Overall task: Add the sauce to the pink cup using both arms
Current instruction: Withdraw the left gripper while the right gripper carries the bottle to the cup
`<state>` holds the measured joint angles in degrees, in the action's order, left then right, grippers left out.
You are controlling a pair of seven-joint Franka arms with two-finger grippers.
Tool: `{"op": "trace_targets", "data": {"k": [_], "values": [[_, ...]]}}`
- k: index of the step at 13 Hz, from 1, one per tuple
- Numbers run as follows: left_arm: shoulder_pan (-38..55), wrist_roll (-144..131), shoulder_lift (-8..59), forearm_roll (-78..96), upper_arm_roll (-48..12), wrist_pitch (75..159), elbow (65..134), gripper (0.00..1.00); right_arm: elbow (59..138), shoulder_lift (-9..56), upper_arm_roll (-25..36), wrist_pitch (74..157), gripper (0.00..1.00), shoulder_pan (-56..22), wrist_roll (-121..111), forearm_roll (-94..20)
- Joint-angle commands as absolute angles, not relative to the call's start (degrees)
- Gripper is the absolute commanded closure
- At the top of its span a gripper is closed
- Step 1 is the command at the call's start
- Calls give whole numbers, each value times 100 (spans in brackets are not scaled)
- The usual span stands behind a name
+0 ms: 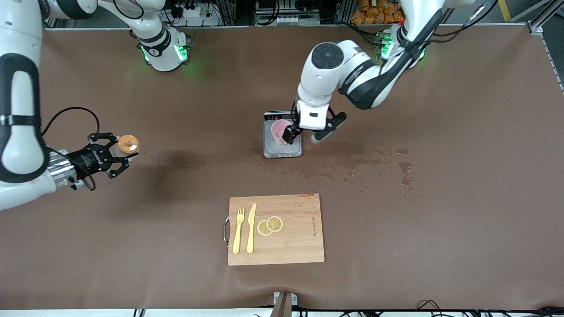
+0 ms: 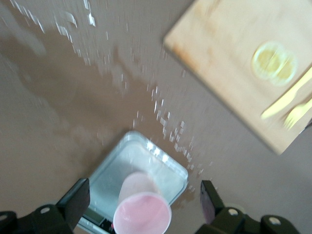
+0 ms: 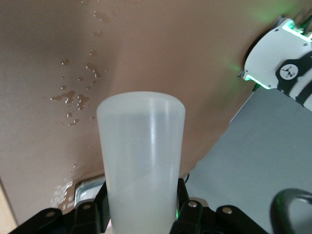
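The sauce bottle [image 1: 128,144], whitish with an orange cap, is up in the air over the right arm's end of the table. My right gripper [image 1: 115,155] is shut on it. In the right wrist view the bottle's body [image 3: 141,156] fills the space between the fingers of the right gripper [image 3: 141,209]. The pink cup [image 1: 279,130] stands on the grey scale [image 1: 282,152] at mid-table. My left gripper [image 1: 305,135] is open over the scale. In the left wrist view the cup [image 2: 142,214] stands between its spread fingers [image 2: 75,202], touching neither.
A wooden cutting board [image 1: 299,237] lies nearer the front camera than the scale. It holds a yellow fork [image 1: 238,230], a yellow knife [image 1: 251,228] and two lemon slices [image 1: 270,225]. Wet spots [image 1: 403,167] mark the brown table toward the left arm's end.
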<state>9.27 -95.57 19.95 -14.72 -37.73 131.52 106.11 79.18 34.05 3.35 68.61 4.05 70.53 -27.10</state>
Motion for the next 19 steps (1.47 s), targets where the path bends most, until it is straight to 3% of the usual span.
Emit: {"op": "trace_targets", "data": {"k": [1, 5, 13, 19], "values": [[486, -9012, 1705, -1617, -3779, 12352, 10075, 0, 8007, 3033, 387, 6899, 48, -226, 7986, -2435], [-305, -7159, 1679, -1529, -3806, 11015, 9274, 0, 8007, 2874, 369, 7180, 52, -1280, 9313, -1804], [-2196, -3247, 1047, -844, -3806, 10434, 9141, 0, 7893, 2944, 369, 7181, 54, -2635, 11643, -1538], [-2382, -2839, 1011, -835, -3788, 9854, 8694, 0, 7831, 2953, 360, 6944, 54, -3259, 12303, -880]]}}
